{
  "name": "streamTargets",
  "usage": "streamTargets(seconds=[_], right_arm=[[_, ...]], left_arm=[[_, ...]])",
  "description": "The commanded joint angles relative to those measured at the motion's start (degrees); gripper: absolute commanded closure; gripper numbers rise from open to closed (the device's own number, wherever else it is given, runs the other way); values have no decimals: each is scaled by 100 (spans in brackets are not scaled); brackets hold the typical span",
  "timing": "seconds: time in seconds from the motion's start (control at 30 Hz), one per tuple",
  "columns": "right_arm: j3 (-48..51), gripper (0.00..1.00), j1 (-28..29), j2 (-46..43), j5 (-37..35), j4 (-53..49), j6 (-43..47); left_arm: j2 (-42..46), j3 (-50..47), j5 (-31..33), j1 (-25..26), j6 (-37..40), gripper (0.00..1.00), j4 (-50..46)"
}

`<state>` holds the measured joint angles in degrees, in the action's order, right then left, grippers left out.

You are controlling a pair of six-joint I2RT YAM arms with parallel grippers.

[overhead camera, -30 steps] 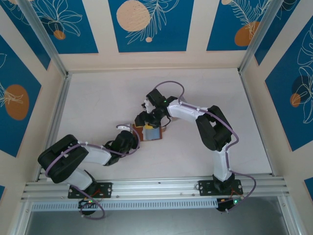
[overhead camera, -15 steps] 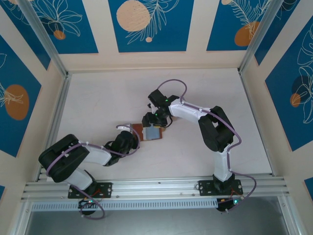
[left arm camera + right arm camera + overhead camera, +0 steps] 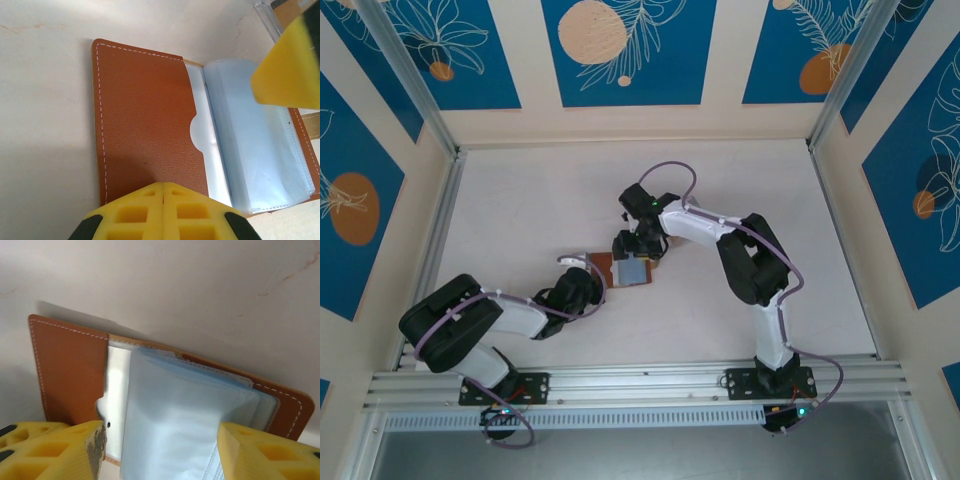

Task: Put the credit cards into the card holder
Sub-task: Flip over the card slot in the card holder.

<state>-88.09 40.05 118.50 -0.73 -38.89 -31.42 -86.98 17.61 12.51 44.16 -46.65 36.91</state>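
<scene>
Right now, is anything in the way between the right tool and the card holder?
Nothing visible is. The right tool is open just over the card holder, a finger at each side of its pale blue sleeves.

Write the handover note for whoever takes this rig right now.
Left gripper: shut, tips on the edge of the card holder's brown flap, apparently pinning it to the table.
Right gripper: open, holding nothing, one finger on either side of the clear sleeves.
The holder lies open and its sleeves look empty. Beside it is the edge of a clear box, with something tan behind it that may be the cards.
Done: holder opened.
Left: fetch each card and slide it into a sleeve.
</scene>
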Motion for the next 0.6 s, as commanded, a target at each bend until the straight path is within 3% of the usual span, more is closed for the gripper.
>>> streamTargets(seconds=[0.0, 0.1, 0.43, 0.57], right_arm=[[-139, 38, 106, 105, -37, -183, 109], [-163, 38, 158, 103, 107, -148, 132], [-7, 38, -9, 55, 1590, 586, -185], [4, 38, -103, 198, 1716, 770, -489]], left_arm=[[-276, -249, -109, 55, -104, 100, -904], [-293, -246, -126, 58, -90, 100, -894], [-338, -275, -212, 82, -77, 100, -747], [-254, -249, -180, 161, 46, 100, -799]])
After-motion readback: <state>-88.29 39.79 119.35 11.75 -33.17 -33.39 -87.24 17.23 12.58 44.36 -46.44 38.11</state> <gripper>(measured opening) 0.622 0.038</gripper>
